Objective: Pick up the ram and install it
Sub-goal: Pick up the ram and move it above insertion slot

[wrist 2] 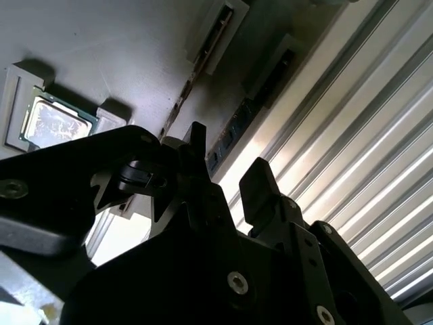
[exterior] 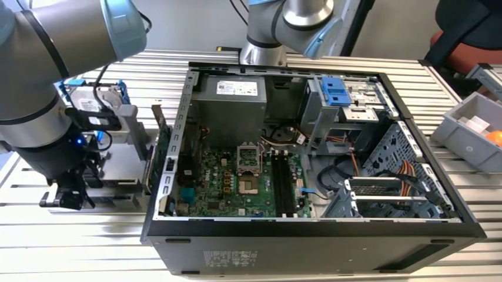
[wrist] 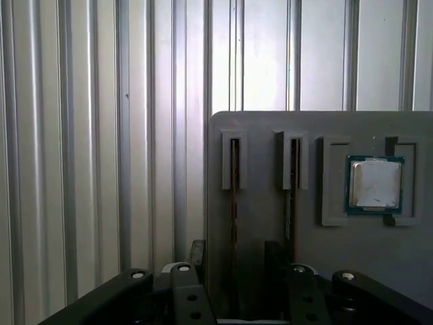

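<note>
At grey holder (wrist: 260, 125) | tool (wrist: 233, 256) spread | ram (wrist: 234, 193) between fingers (wrist: 197, 252)

Grey holder (wrist: 270, 128); silver ribbed table (wrist: 88, 135); green motherboard (exterior: 227, 188); black case (exterior: 314, 249); ram (wrist: 234, 203) probably dark.

Even, bright in exterior view; strong glare off slatted table (wrist 2: 338, 145) in second wrist view, gripper (wrist 2: 226, 159) backlit to near-silhouette.
</note>
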Controlling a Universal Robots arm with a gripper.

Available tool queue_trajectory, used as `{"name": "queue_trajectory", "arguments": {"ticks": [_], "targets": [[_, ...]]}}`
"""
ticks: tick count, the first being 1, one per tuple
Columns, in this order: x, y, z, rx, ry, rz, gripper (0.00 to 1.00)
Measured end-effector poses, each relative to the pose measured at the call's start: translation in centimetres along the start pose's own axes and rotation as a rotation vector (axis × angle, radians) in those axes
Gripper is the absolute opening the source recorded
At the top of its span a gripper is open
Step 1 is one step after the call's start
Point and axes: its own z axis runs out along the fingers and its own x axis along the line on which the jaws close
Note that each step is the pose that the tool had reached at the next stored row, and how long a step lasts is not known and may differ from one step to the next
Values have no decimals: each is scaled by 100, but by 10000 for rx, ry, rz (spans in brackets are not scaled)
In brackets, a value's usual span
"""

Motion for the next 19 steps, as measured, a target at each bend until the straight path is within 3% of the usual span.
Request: {"name": "queue_trajectory", "arguments": {"ticks": [13, 19], "targets": [[-3, 9, 109, 19, -6, 4, 100], [-3, 9, 114, 20, -11, 3, 100]]}}
